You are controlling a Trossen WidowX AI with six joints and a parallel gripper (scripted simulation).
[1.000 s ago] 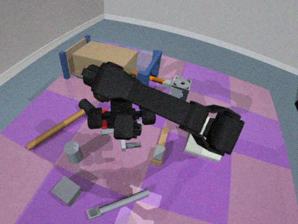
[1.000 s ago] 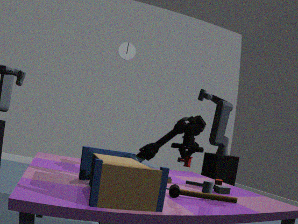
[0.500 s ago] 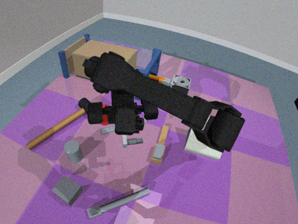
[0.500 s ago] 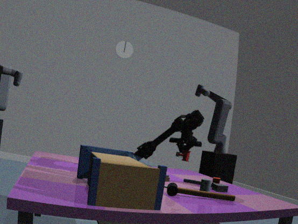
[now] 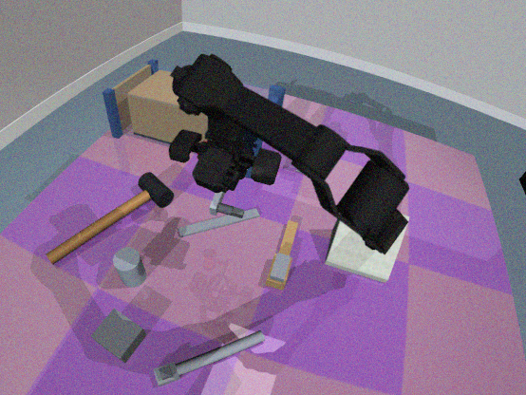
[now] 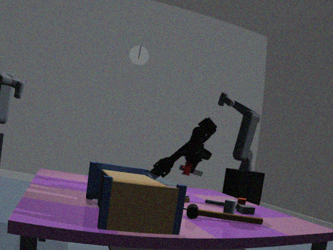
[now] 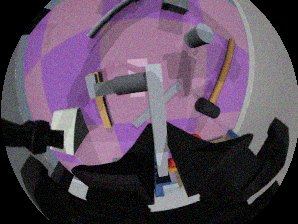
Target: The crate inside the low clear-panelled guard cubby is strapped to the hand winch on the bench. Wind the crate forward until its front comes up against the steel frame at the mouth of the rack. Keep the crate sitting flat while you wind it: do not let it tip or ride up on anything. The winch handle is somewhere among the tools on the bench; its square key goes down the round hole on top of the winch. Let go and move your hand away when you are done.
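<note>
Okay: fingers clenched on the winch handle [image 5: 227,209], gripper [image 5: 219,186] hanging above the middle of the counter and tipped toward the far-left corner. The exterior view shows the handle [image 6: 193,172] off the surface, above crate-top height. In the wrist view its bar [image 7: 158,116] runs straight out from between my fingertips, long axis in line with them, with a stubby cross-piece at the far end. I can't tell from here which end carries the square key. Below and to the left lies the hammer [image 5: 102,223], head toward the crate; other tools sit nearer the front edge, all well apart from me. Farther on is the steel frame [image 5: 276,92], blue posts, then the crate [image 5: 157,106] inside it at the far-left corner, sitting flat in both room views [image 6: 141,204]. The top view has my own wrist over the crate's front, so I can't read the gap to the frame mouth. The winch isn't visible in any view; my guess is it's under my forearm, just outside the mouth. If so, the hole lies behind and to the right of the fingertips, and the key end has to point straight down before I descend. Winding not started.
</note>
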